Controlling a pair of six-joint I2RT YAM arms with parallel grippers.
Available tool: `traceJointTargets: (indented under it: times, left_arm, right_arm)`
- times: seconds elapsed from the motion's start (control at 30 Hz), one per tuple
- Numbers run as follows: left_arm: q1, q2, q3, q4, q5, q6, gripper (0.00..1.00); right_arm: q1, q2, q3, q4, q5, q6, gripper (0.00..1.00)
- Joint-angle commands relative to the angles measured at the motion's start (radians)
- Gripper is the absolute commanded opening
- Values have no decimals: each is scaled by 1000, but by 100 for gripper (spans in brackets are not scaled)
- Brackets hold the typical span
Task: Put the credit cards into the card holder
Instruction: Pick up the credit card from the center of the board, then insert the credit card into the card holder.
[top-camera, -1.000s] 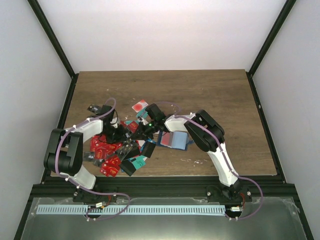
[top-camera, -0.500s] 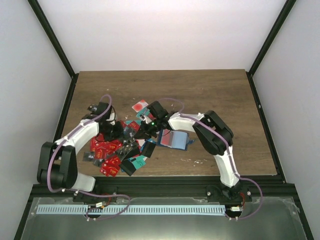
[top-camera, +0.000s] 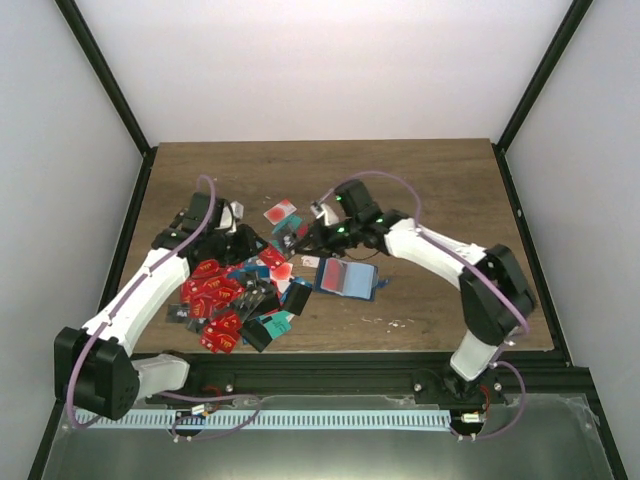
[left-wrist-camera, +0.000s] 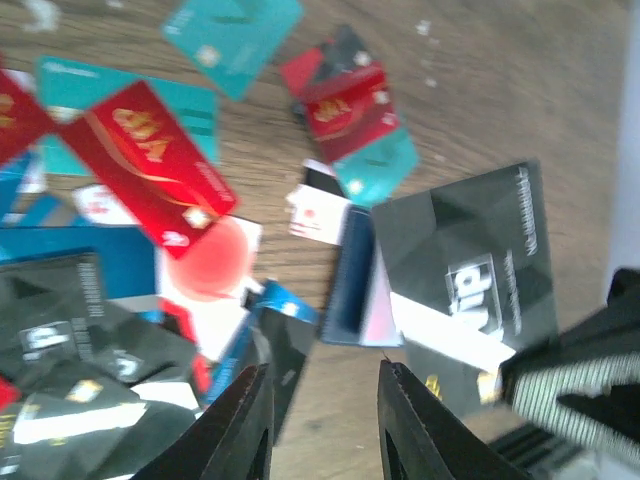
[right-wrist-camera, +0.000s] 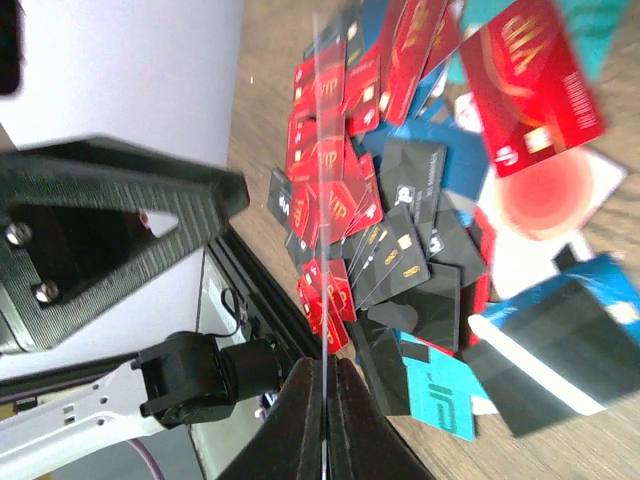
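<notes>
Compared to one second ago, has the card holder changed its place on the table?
No. The card holder lies on the same spot of the table, as close to its near edge as before.

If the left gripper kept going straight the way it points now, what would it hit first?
Most likely the dark blue piece beside the black card, which lies straight ahead of the open left gripper. Depth is unclear, so it might touch bare table first.
</notes>
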Motion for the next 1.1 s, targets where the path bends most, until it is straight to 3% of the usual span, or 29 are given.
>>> traceJointTargets:
  times: [0.0, 0.33, 0.57, 0.73, 1.07]
  left_arm:
    - [-68, -20, 34, 133, 98, -73, 33]
    - [-192, 2, 35, 574, 274, -255, 43]
    - [-267, 77, 51, 799, 351, -348, 46]
    - [-295, 115, 88, 874, 368, -372, 46]
    - [-298, 105, 89, 931, 382, -396, 35]
  right_arm:
    - [-97, -140, -75, 9, -13, 6, 1]
    - [-358, -475, -376, 285, -201, 182, 1]
    - [-407, -579, -443, 445, -304, 292, 1]
    - [-407, -622, -447, 547, -318, 363, 1]
    - [-407, -653, -469, 648, -323, 444, 1]
